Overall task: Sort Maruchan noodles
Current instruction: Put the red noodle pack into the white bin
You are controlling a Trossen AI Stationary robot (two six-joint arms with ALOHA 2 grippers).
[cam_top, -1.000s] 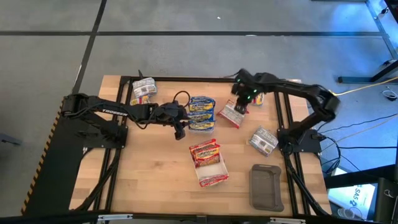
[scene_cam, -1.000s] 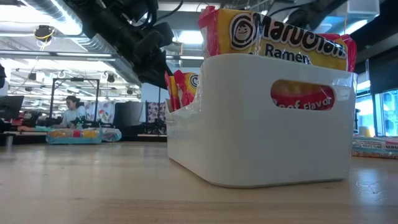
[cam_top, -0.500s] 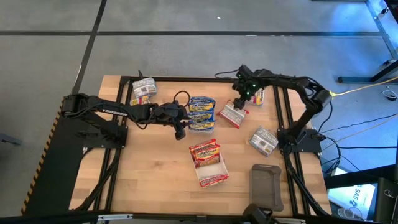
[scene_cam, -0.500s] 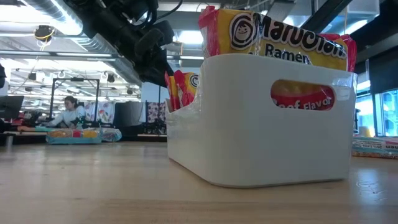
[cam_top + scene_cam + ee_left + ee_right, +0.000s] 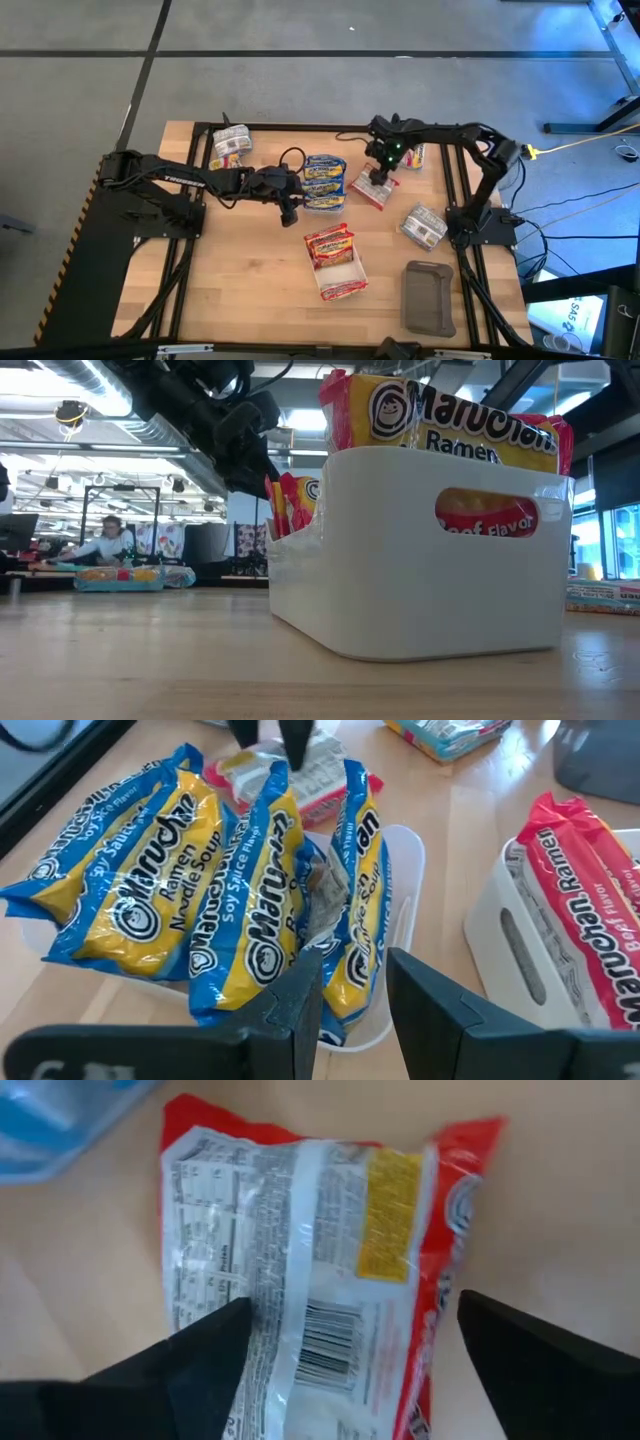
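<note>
right gripper point(image 5: 378, 172) hovering wide open over a loose packet

the red-edged crinkly plastic ramen packet point(image 5: 310, 1290) is lying back-side up just right of the white tub of blue-yellow packets point(image 5: 324, 182). looks light, floppy and slick, so i'd be pinching across its short middle. a second ago this arm was sitting higher up, now it's coming down over the packet. left gripper point(image 5: 348, 1010) is parked at that tub's near edge, fingers partly apart, holding nothing i can make out.

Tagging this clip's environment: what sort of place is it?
Probably an open robotics lab or workshop. The wooden table stands on a grey concrete floor, the low view shows exposed ceiling ducting and strip lights, and a person sits at a distant bench.
</note>
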